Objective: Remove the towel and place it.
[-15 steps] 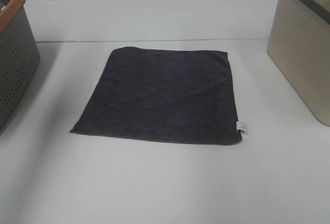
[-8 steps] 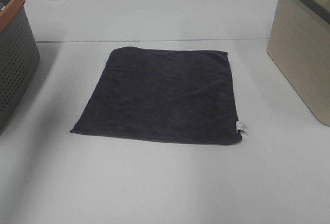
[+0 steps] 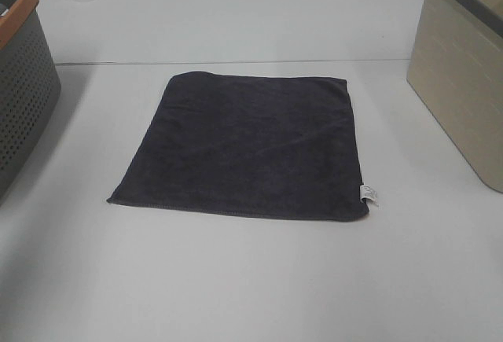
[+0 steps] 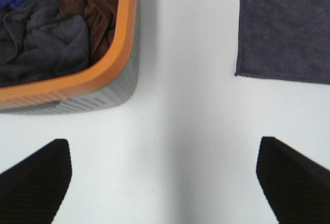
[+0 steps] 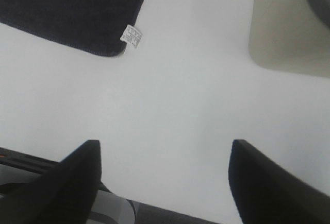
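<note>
Lying flat on the counter point(image 3: 236, 279), the towel point(image 3: 247, 149) is flanked by a grey basket point(image 3: 20, 82) and a beige bin point(image 3: 464, 75), while the left tool point(image 4: 164, 175) and right tool point(image 5: 165, 180) are held wide, empty, nearby.

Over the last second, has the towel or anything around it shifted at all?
Nothing has visibly changed. The towel lies flat on the table in the same spot, its white tag at the same near corner. No arm has entered the high view, and both baskets stay put.
</note>
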Tool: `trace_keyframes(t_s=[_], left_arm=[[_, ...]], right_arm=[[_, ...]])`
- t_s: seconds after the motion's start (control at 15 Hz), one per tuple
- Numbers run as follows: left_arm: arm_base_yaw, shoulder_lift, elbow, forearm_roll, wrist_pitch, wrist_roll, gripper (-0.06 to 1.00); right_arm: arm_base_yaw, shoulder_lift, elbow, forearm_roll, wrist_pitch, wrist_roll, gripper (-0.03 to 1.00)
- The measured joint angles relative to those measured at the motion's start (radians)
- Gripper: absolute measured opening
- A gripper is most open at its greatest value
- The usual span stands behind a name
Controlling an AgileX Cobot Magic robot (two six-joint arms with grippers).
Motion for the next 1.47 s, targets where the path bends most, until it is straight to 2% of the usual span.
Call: trace_keyframes(t_s=[0.33, 0.53, 0.87, 1.2, 1.47], left_arm=[[0.000, -0.319, 0.251, -0.062, 0.007, 0.001, 0.91], [0.000, -0.467, 0.304, -0.074, 0.043, 0.002, 0.91], [0.000, -0.681, 0.336, -0.074, 0.091, 0.039, 0.91], [0.000, -0.896, 0.338, -0.074, 0.093, 0.042, 0.91], [0.000, -0.945, 0.338, -0.074, 0.096, 0.042, 0.91]], right_arm=[[0.000, -0.274, 0.306, 0.044, -0.059, 0.002, 0.70], [0.000, -0.409, 0.393, 0.049, -0.061, 0.007, 0.70], [0.000, -0.594, 0.440, 0.049, -0.065, 0.009, 0.70], [0.000, -0.745, 0.442, 0.050, -0.065, 0.009, 0.70], [0.000, -0.831, 0.442, 0.053, -0.065, 0.009, 0.70]])
